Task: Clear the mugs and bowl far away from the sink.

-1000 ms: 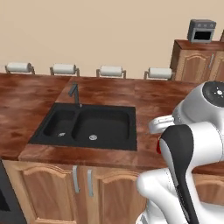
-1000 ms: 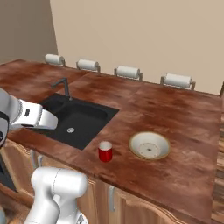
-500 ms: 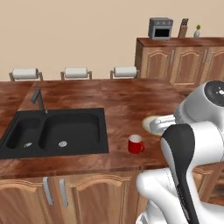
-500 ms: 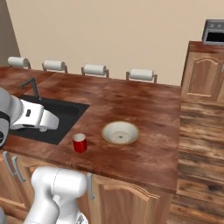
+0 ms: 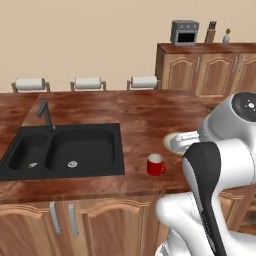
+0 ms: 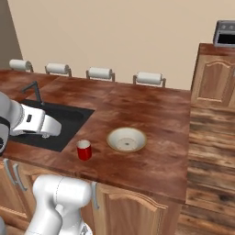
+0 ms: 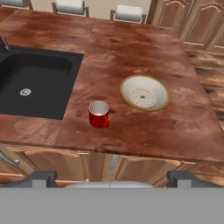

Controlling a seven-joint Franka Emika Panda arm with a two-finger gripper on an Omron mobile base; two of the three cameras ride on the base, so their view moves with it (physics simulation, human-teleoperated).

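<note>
A red mug (image 5: 156, 165) (image 6: 84, 150) (image 7: 99, 114) stands upright near the counter's front edge, just right of the black sink (image 5: 65, 150) (image 6: 69, 118) (image 7: 30, 83). The cream bowl (image 6: 126, 139) (image 7: 145, 92) with a tan rim lies further back and to the mug's right, apart from it. In the left base view my arm hides part of the bowl (image 5: 174, 142). My gripper (image 7: 113, 178) is open and empty, held back from the counter's front edge, with the mug ahead of it and slightly left.
Paper towel rolls (image 5: 88, 83) (image 6: 99, 73) line the back wall. A dark faucet (image 5: 45, 112) stands behind the sink. Tall wooden cabinets (image 5: 210, 70) with a small oven (image 5: 184, 33) on top rise at the right. The counter ends at the right, above wooden floor (image 6: 211, 151).
The base has turned to the right, so the whole scene has slid left in both base views. The sink has moved leftward and so have the mug and bowl.
</note>
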